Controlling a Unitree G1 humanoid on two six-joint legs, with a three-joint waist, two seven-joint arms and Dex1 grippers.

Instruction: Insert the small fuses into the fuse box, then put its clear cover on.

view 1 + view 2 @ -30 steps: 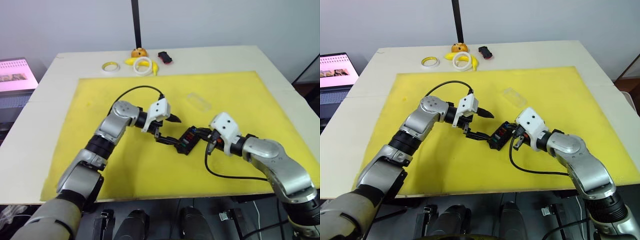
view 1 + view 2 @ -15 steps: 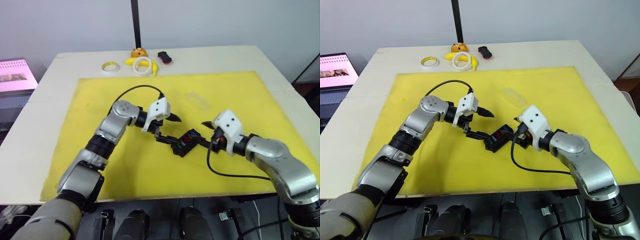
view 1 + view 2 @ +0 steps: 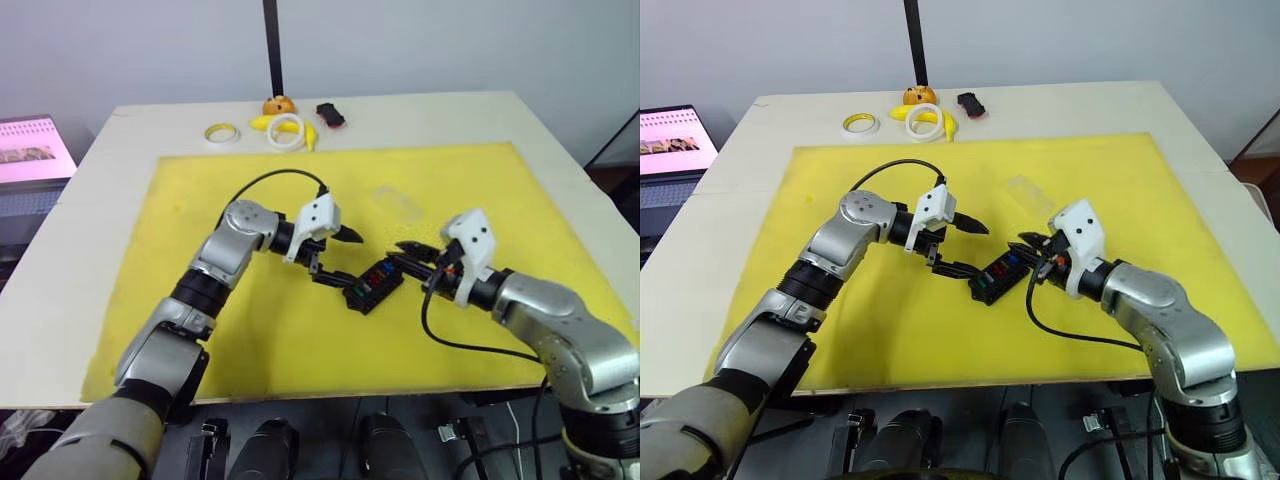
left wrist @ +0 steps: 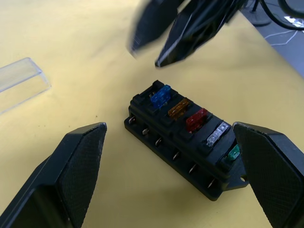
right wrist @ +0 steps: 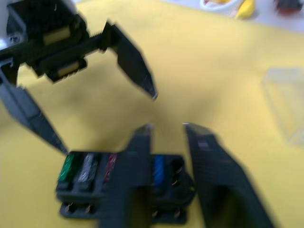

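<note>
The left claw hangs spread wide just left of the fuse box, one finger low by the box's near end, gripping nothing. The box lies on the yellow mat near its middle: a small, stiff black block, probably light enough to skid when pushed, so it wants bracing by its long sides. Five fuses sit in one row, blue, orange, red, clear-grey and green; they look tiny and slick, best pinched by the flat faces. Beyond the box lies the cover, thin, clear and likely flexible; take it by its long edges. The right claw hovers at the box's right end, fingers slightly parted, empty.
</note>
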